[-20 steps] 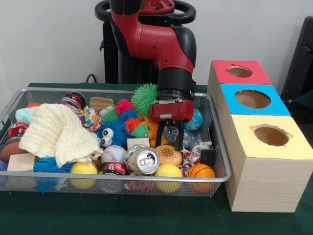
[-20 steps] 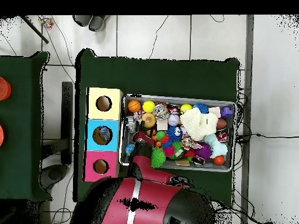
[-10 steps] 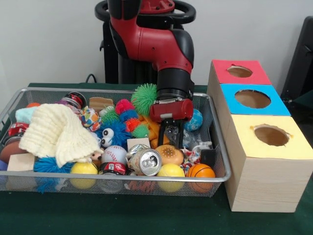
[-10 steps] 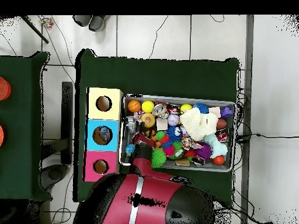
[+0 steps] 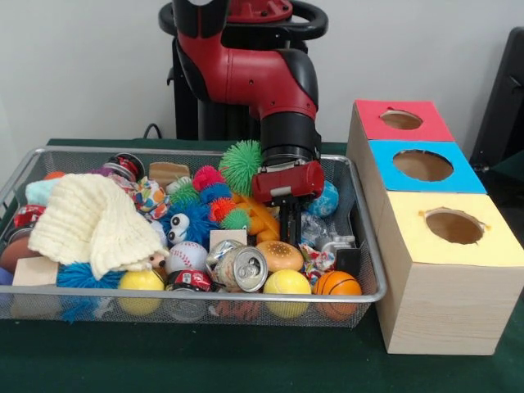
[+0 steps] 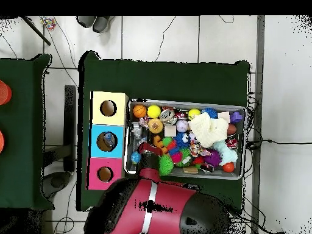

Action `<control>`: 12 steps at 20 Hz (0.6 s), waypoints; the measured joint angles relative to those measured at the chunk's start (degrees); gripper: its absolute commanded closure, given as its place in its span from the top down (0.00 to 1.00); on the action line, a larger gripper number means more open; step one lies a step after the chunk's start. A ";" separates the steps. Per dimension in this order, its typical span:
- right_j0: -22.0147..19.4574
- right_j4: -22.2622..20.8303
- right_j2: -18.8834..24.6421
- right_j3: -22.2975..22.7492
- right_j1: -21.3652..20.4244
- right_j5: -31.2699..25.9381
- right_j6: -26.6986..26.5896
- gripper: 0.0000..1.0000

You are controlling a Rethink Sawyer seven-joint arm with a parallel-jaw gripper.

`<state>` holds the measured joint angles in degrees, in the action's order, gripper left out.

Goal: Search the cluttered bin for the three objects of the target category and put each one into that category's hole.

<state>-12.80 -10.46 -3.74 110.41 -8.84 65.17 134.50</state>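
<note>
The wire bin (image 5: 360, 214) (image 6: 186, 102) is heaped with toys: a small basketball (image 5: 336, 284), yellow balls (image 5: 286, 282), a baseball (image 5: 189, 255), a blue globe ball (image 5: 328, 199), a green spiky ball (image 5: 243, 164), a dented can (image 5: 242, 267) and a burger toy (image 5: 280, 255). My gripper (image 5: 289, 235) (image 6: 148, 148) reaches down into the bin's right part, just behind the burger toy and left of a crinkled clear wrapper (image 5: 315, 233). Its fingers stand close together, shut. Whether anything sits between them is hidden by the clutter.
Beside the bin stand three joined boxes with round holes on top: red (image 5: 401, 119) (image 6: 105, 173), blue (image 5: 422, 165) (image 6: 106, 141) and yellow (image 5: 453, 227) (image 6: 108, 108). A cream knitted cloth (image 5: 94, 221) covers the bin's left part. A blue furry toy with eyes (image 5: 182, 227) lies mid-bin.
The fingers, spread apart around the clear wrapper before, have come together. The arm's upper links swung slightly; the can and burger toy shifted a little.
</note>
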 measured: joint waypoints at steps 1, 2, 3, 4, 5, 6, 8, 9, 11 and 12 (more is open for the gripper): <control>-0.49 -0.88 0.40 -0.28 -0.18 -1.37 0.00 0.00; -0.72 -1.27 0.59 -0.44 -0.26 -2.15 0.00 0.00; -1.34 -2.23 1.11 -0.95 -0.43 -4.23 0.00 0.00; -1.72 -2.87 1.46 -1.33 -0.53 -5.59 -0.01 0.00; -2.02 -3.33 1.76 -1.60 -0.60 -6.67 0.00 0.00; -2.31 -3.79 2.05 -1.89 -0.67 -7.80 0.00 0.00; -3.13 -4.75 2.93 -2.52 -1.00 -11.42 -0.04 0.00; -3.46 -5.21 3.19 -2.59 -1.29 -12.36 -0.04 0.00; -4.38 -6.40 3.60 -2.52 -1.94 -14.07 -0.04 0.00; -4.86 -6.91 3.86 -2.37 -2.30 -15.02 -0.04 0.00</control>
<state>-17.65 -17.37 0.12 108.04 -11.14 50.15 134.47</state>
